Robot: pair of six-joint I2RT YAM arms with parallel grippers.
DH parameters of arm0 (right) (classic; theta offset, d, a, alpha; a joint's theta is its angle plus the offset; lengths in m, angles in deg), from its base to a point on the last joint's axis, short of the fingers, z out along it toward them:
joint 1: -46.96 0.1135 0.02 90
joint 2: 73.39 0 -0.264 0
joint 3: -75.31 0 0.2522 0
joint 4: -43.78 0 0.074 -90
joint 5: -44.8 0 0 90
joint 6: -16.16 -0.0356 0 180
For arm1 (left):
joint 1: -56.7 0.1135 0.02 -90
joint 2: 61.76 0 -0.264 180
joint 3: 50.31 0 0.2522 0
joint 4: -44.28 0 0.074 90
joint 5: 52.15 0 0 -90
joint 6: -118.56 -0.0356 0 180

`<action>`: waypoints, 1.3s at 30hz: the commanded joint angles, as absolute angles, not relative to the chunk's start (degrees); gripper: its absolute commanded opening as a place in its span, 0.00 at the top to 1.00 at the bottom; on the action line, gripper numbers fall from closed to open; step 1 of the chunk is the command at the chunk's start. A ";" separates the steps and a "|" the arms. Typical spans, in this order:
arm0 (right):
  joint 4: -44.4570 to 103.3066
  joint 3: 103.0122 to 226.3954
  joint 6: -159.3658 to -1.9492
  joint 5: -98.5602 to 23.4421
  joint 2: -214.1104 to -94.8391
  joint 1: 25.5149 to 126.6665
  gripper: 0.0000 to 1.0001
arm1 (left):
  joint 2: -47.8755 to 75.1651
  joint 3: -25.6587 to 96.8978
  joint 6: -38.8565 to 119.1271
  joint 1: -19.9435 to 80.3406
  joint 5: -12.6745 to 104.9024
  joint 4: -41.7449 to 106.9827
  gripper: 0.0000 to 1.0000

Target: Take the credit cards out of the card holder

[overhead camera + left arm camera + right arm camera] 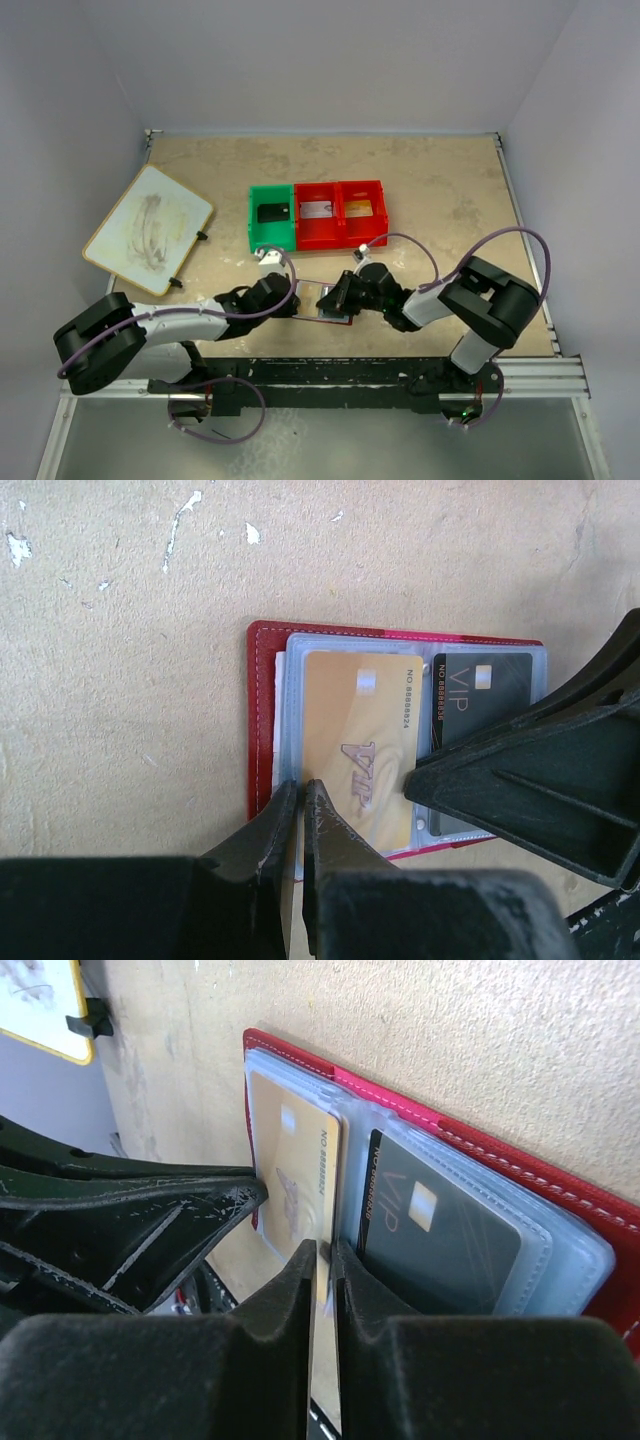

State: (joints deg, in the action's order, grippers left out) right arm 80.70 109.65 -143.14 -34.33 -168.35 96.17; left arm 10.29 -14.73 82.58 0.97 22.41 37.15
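Note:
The maroon card holder (262,720) lies open on the table between both grippers (322,302). Its pale clear sleeves show a gold credit card (360,750) on the left and a black credit card (480,695) on the right. My left gripper (300,785) is shut, its tips at the sleeves' near left edge; whether it pinches a sleeve is unclear. My right gripper (324,1248) is closed to a narrow gap on the gold card's (300,1175) edge in its sleeve, next to the black card (440,1230). In the top view the left gripper (290,297) and right gripper (338,297) almost meet.
A green-and-red bin tray (318,240) stands just behind the holder, with a black card (272,212), a silver card (316,210) and a gold card (362,209) in its compartments. A large white board (150,228) lies at the far left.

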 commanded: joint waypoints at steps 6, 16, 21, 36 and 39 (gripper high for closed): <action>75.11 115.38 -139.74 -35.84 -165.65 97.93 1.00 | 11.99 -15.09 85.73 -2.01 28.50 40.21 1.00; 70.98 112.02 -141.47 -37.64 -160.05 97.85 1.00 | 11.17 -16.07 86.64 -2.01 26.08 38.46 1.00; 70.64 109.98 -143.31 -39.17 -158.84 97.76 1.00 | 11.27 -15.90 86.52 -2.01 25.90 38.47 1.00; 68.54 110.14 -142.68 -39.32 -157.82 97.59 0.91 | 12.09 -16.04 86.41 -2.01 26.16 38.86 1.00; 68.35 111.50 -140.82 -38.37 -159.52 97.59 0.83 | 12.21 -15.94 86.34 -2.01 26.25 39.04 1.00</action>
